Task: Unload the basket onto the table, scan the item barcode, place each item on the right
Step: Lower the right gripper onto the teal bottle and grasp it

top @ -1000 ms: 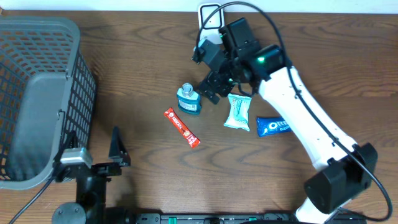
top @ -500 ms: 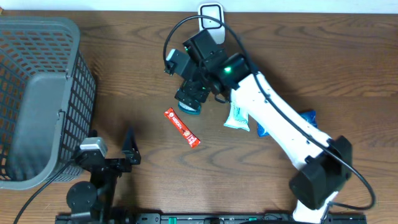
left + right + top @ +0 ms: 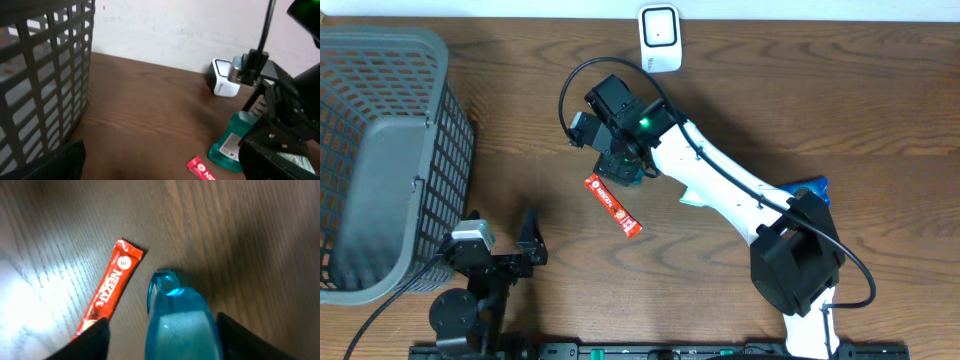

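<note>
Moved: our right gripper swung left over the mouthwash bottle.
Grip: jaws open, straddling it.
Care: we centre first, then close gently.

A blue-green bottle stands on a brown wooden table. Just beside the bottle lies a red Nescafe stick, tilted. The right gripper's two dark fingers sit either side of the bottle. The finger on the stick's side is apart from it. The other finger may be touching it.

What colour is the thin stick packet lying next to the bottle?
The thin stick packet is red with white lettering, clearest in the right wrist view.
</note>
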